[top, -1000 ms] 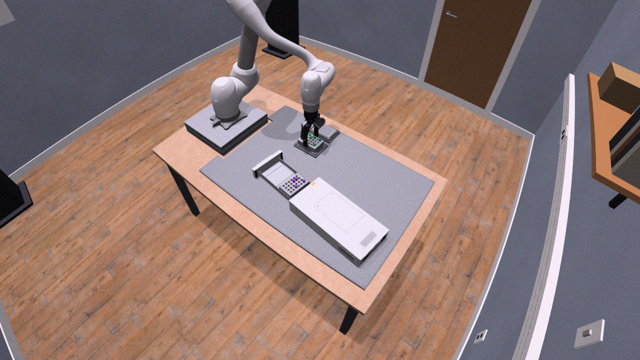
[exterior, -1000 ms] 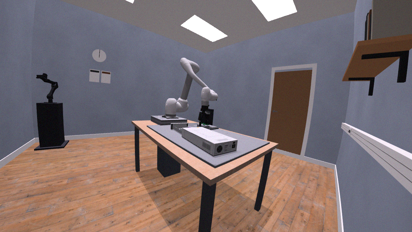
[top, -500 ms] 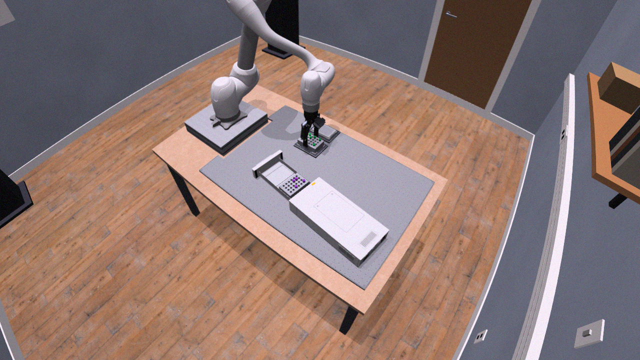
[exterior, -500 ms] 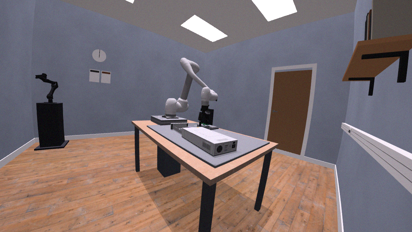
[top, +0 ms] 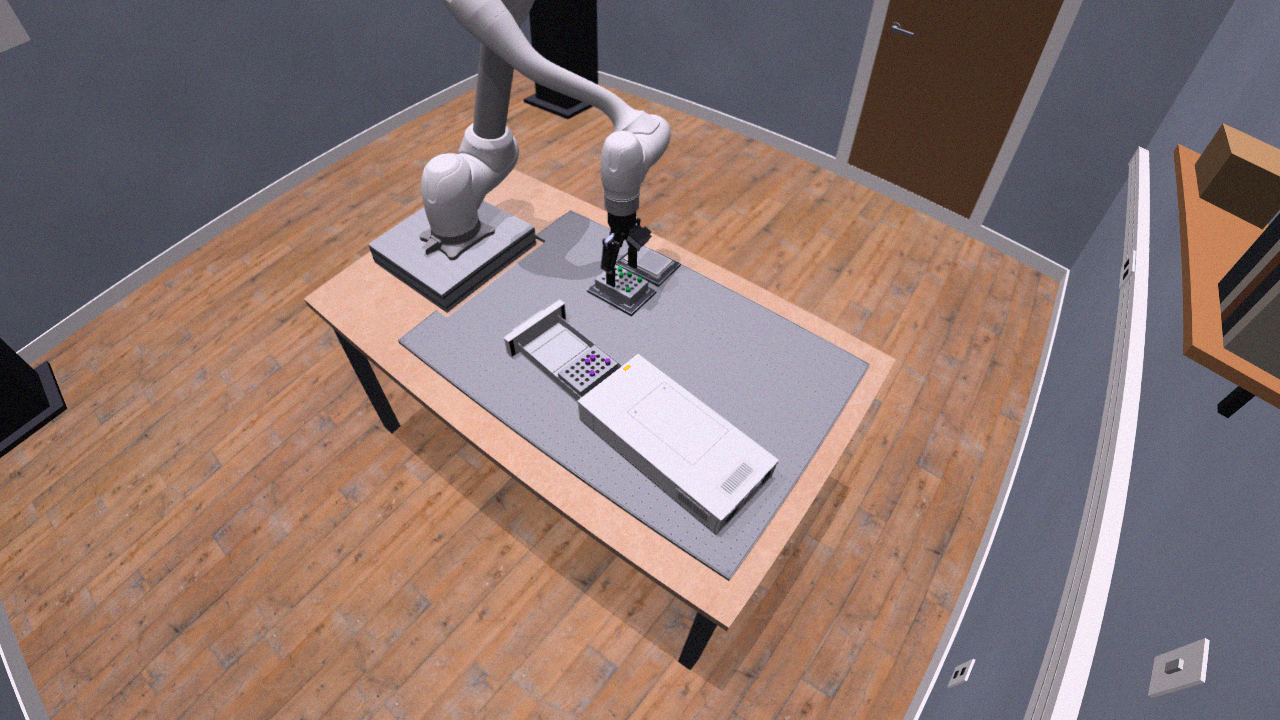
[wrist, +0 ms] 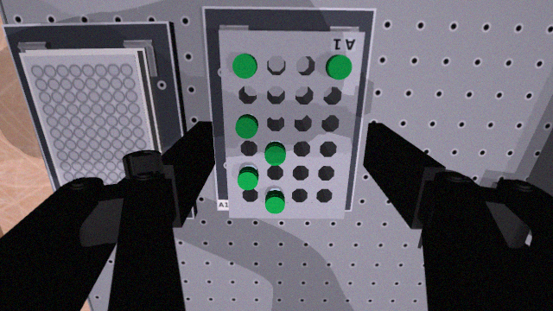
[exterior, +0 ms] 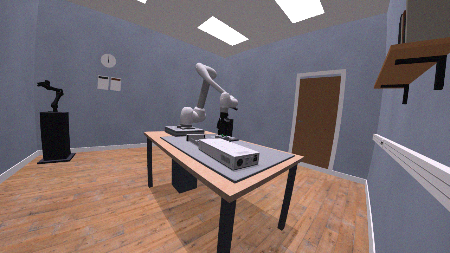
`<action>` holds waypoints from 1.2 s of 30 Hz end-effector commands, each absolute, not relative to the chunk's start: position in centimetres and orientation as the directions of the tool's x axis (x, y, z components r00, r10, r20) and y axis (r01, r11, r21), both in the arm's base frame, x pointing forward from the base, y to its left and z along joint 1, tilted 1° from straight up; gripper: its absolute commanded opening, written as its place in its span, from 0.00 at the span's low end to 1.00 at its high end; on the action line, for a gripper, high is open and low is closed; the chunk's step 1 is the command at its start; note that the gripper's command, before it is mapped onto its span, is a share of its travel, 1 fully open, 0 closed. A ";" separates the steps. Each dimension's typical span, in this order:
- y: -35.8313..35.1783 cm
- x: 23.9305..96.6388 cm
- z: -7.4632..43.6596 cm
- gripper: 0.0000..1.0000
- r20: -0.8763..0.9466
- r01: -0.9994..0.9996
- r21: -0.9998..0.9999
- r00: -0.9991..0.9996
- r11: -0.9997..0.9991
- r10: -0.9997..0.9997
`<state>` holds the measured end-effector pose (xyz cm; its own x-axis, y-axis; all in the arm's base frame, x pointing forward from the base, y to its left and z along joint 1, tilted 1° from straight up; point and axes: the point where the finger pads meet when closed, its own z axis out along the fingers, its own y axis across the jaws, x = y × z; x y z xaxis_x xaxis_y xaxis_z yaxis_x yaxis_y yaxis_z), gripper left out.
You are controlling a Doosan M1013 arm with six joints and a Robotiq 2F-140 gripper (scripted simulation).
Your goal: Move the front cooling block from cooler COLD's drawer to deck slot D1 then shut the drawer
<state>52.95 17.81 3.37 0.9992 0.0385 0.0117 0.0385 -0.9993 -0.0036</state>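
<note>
The front cooling block (wrist: 287, 121), grey with several green-capped tubes (wrist: 244, 66) in its bores, lies flat on the dark slot D1 (wrist: 367, 26); it also shows in the top view (top: 629, 284). My gripper (wrist: 289, 143) hangs just above it, open, one finger to each side of the block with a thin gap on each side; it also shows in the top view (top: 620, 264). The drawer (top: 554, 344) of COLD (top: 675, 438) stands pulled out. Its front bay by the handle (top: 535, 325) is bare. The rear block (top: 588, 367) with purple tubes sits in it. COLD's lamp (top: 631, 367) glows orange.
Slot D2 (wrist: 88, 114) beside D1 holds a white well plate; it also shows in the top view (top: 657, 264). The arm's base plate (top: 452, 246) stands at the table's far corner. The perforated grey mat (top: 742, 358) covers the table.
</note>
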 end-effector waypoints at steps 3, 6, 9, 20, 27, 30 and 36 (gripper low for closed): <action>17.8 52.9 4.5 0.66 0.011 0.038 -0.004 0.999 -0.999 0.038; 17.8 52.9 4.9 0.66 0.011 0.038 -0.004 0.999 -0.999 0.038; 17.8 52.9 5.0 0.66 0.011 0.038 -0.004 0.999 -0.999 0.038; 17.8 52.9 6.5 0.66 0.011 0.038 -0.004 0.999 -0.999 0.038; 17.8 52.9 7.1 0.66 0.011 0.038 -0.004 0.999 -0.999 0.038; 17.8 52.9 7.5 0.66 0.011 0.038 -0.004 0.999 -0.999 0.038; 17.8 52.9 8.3 0.66 0.011 0.038 -0.004 0.999 -0.999 0.038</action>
<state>52.87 17.78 8.02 0.9992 0.0386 0.0098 0.0386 -0.9993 -0.0030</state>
